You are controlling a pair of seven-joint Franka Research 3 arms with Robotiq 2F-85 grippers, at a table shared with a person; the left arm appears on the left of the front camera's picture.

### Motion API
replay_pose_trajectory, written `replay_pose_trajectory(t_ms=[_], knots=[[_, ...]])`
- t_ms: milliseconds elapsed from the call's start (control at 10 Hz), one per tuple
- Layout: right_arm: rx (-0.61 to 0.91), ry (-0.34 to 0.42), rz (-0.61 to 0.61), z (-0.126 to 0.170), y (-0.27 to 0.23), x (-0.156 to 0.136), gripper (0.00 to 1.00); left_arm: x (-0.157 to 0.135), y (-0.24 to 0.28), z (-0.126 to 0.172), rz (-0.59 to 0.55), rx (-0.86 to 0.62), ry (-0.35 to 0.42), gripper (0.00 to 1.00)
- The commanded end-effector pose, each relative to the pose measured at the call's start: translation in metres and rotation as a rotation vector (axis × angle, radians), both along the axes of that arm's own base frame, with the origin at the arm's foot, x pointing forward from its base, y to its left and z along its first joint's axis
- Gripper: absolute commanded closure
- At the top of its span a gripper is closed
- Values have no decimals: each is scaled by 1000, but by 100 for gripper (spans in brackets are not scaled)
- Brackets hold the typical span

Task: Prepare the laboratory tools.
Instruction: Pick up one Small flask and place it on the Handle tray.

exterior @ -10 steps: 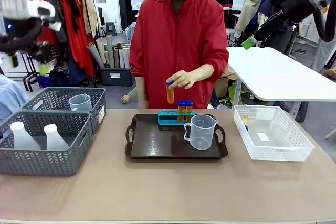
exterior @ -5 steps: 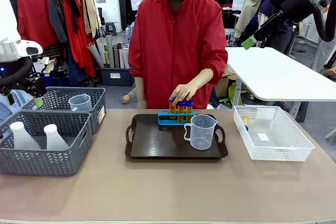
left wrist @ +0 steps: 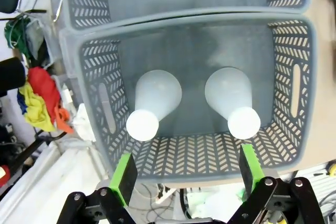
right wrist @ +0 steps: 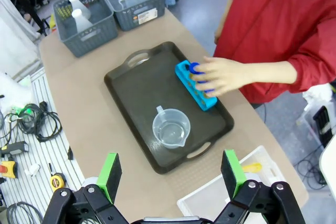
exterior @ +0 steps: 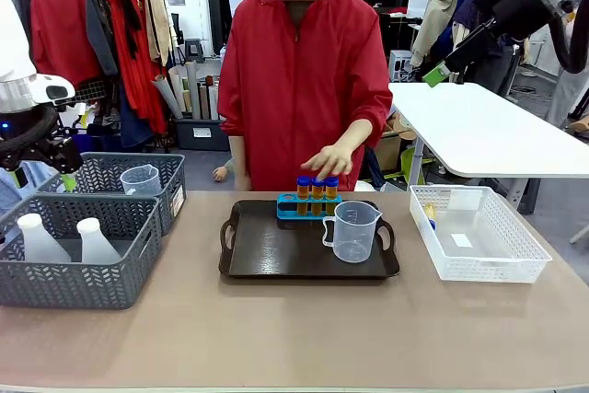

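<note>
Three blue-capped tubes of orange liquid (exterior: pixel 317 188) stand in a blue rack (right wrist: pixel 195 86) at the back of the dark tray (exterior: pixel 276 255). The person's hand (exterior: pixel 327 161) hovers just above them. A clear handled beaker (exterior: pixel 352 231) (right wrist: pixel 170 128) stands on the tray's right part. Two white conical flasks (left wrist: pixel 155 103) (left wrist: pixel 231 98) stand in the near grey basket (exterior: pixel 83 283). My left gripper (exterior: pixel 44 175) (left wrist: pixel 186 174) hangs open above that basket, over the flasks. My right gripper (exterior: pixel 440 69) (right wrist: pixel 170 174) is open, high above the table's right side.
A second grey basket (exterior: pixel 101 172) behind the first holds another clear beaker (exterior: pixel 140 179). A white mesh basket (exterior: pixel 515 264) at the right holds a small yellow thing (exterior: pixel 430 214). Bare tabletop runs along the front edge. A white table stands behind at the right.
The person set the third tube into the rack and lifted the hand off it. My left arm came down over the grey baskets. The right arm stayed put.
</note>
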State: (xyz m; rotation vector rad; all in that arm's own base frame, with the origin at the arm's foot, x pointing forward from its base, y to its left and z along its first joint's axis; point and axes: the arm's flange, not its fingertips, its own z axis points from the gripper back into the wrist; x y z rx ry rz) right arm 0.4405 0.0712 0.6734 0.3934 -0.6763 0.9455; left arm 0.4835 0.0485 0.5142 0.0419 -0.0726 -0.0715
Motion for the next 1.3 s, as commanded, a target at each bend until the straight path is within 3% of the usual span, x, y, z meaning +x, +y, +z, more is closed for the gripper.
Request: replay_pose_trajectory(t_ms=[0,100,200,700,1200], knots=[[5,-4,8,1,0,0,0,0,0,0,0,0,-1,0],[5,-4,8,1,0,0,0,-1,13,-12,25,-48,38,0],[5,-4,8,1,0,0,0,-7,23,-20,56,-105,30,0],[5,-4,8,1,0,0,0,-30,53,-61,58,-73,-35,0],[5,-4,8,1,0,0,0,-33,63,-84,62,-70,-20,0]])
